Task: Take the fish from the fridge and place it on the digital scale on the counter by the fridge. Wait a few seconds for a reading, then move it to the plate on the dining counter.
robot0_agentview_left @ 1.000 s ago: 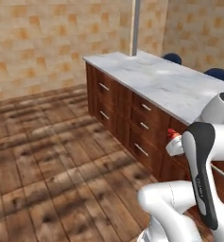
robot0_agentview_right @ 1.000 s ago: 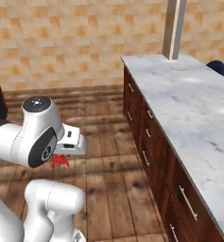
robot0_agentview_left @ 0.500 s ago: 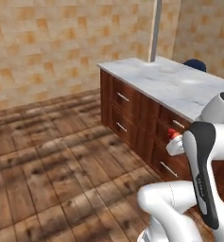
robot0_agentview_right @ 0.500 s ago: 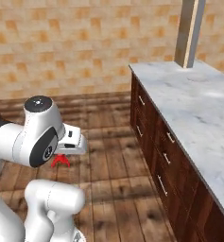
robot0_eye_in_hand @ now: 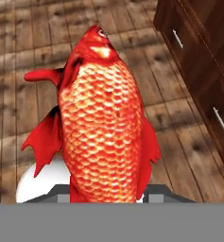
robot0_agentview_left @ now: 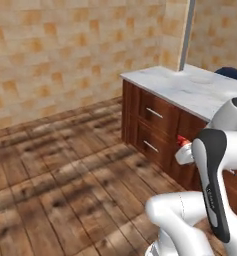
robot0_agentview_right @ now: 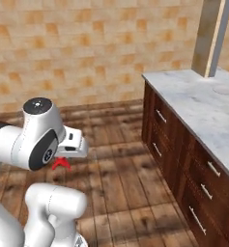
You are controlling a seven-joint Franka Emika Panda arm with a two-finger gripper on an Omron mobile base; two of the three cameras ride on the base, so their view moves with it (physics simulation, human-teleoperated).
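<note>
Carry leg, judging by the layout: fish (robot0_eye_in_hand: 104, 118) in grip, dining counter (robot0_agentview_right: 203, 103) ahead to the right, base apparently in transit over wood floor (robot0_agentview_left: 65, 170).

For a clean carry: hand level, no sudden swings, grip unchanged until over the plate (robot0_agentview_right: 225, 89), a faint pale disc far along the marble top, near the post (robot0_agentview_right: 210, 38). Approach from above the counter edge, clear of the drawers (robot0_agentview_right: 203, 183); release low, only once centred over the plate.

Gripper (robot0_agentview_right: 62, 163): fingers wide apart, clamped on the fish at the tail end, head pointing away from the hand. Red fins visible just below the hand in right base view; red speck at the wrist in left base view. Fish airborne, touching nothing else.
</note>
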